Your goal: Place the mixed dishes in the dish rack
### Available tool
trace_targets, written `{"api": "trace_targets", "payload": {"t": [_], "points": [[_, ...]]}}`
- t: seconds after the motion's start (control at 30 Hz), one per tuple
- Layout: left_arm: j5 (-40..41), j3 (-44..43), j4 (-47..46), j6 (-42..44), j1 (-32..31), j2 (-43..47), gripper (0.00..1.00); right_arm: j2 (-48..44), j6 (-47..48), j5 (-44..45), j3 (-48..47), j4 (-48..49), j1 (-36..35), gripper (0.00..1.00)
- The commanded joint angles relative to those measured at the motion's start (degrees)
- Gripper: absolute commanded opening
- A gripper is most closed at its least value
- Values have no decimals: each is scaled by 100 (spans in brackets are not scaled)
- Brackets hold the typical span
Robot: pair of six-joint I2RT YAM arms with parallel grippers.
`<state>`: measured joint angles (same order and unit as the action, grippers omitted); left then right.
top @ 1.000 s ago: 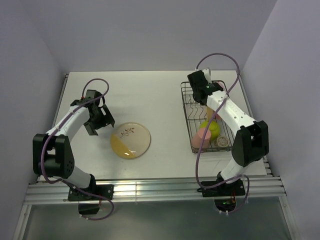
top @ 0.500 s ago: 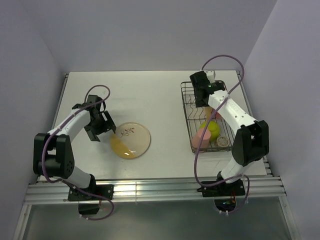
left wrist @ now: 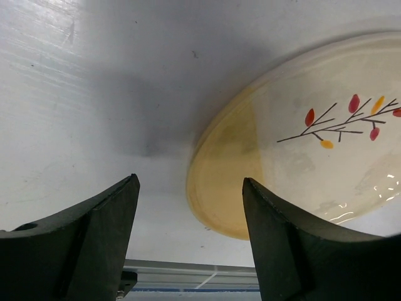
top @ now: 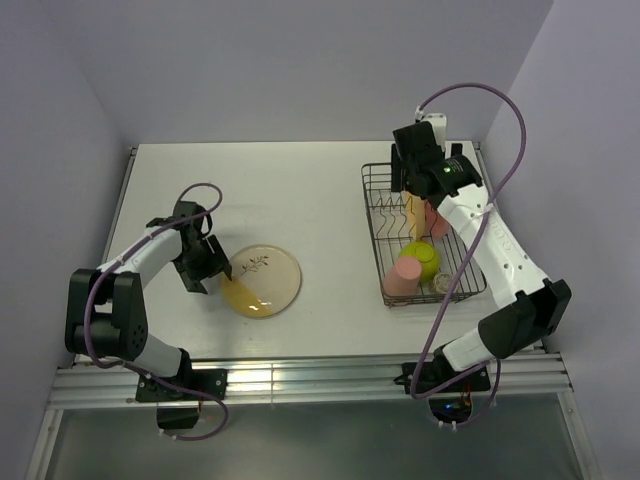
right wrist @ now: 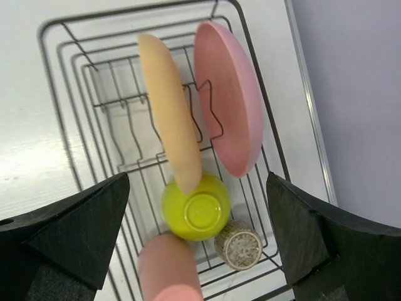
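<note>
**dishbot_fan:** How far along was it at that point?

**rackwatcher:** Pretty far, I'd say five of six.
- **Nearest:** The only thing not loaded was the round cream-and-yellow plate with the twig motif (top: 262, 281). It lay flat on the white table (top: 300, 190), well apart from the rack.
- **Left arm:** The left pincer (left wrist: 190, 182) was down low at that plate's left rim. It was spread wide with nothing in it, and the rim sat in the gap between the fingers.

**dishbot_fan:** And the rack?

**rackwatcher:** Here's what the dark wire dish rack (top: 375, 215) held:
- **Near end:** The small speckled grey bowl (top: 445, 284), the pink cup (top: 403, 275) and the lime-green bowl (top: 420, 258) were bunched close together there.
- **Further back:** The orange plate (right wrist: 169, 138) and the pink plate (right wrist: 229, 106) stood on edge side by side in the zigzag dividers.
- **Right arm:** The right pincer (right wrist: 197, 177) hung above the far part of the rack. Its fingers were spread and it held nothing.

**dishbot_fan:** So what was left?

**rackwatcher:** My guess is just pinching that flat plate by its rim, carrying it over and slotting it upright. The rim grab looked like the fiddly part, since the plate sat flush on the table.
</note>
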<state>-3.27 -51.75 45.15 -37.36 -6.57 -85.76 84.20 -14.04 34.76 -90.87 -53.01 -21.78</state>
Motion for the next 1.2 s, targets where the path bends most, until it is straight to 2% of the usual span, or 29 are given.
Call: {"api": "trace_targets", "payload": {"t": [0.0, 0.13, 0.3, 0.43, 0.5, 0.53, 0.6, 0.8, 0.87, 1.07, 1.17], "points": [[-148, 103, -181, -191, -2, -55, 72, -255, -99, 30, -659, -384, -247, 97], [123, 279, -374, -429, -55, -248, 61, -116, -90, -31, -1562, -657, -467, 97], [589, 314, -471, -605, -370, -696, 59, 236, -142, -66, -2372, -886, -897, 97], [818, 288, -612, -720, -573, -855, 54, 473, -195, -162, -2549, -816, -1248, 97], [933, 209, -665, -737, -600, -1021, 41, 579, -222, -216, -2628, -816, -1398, 97], [951, 191, -691, -737, -600, -1083, 19, 710, -248, -242, -2716, -816, -1477, 97], [977, 104, -683, -737, -600, -1258, 0, 825, -257, -364, -2804, -824, -1645, 97], [951, -11, -639, -720, -591, -1155, 0, 1239, -520, -1901, -2946, -860, -1715, 97], [863, -142, -569, -720, -565, -1049, 0, 1335, -582, -2584, -2770, -807, -1724, 97], [381, -739, -314, -720, -372, -960, 0, 1704, -898, -3903, -2348, -728, -1759, 97], [197, -1012, -225, -755, -275, -1039, 0, 1766, -1118, -4328, -1892, -281, -1856, 97]]}}
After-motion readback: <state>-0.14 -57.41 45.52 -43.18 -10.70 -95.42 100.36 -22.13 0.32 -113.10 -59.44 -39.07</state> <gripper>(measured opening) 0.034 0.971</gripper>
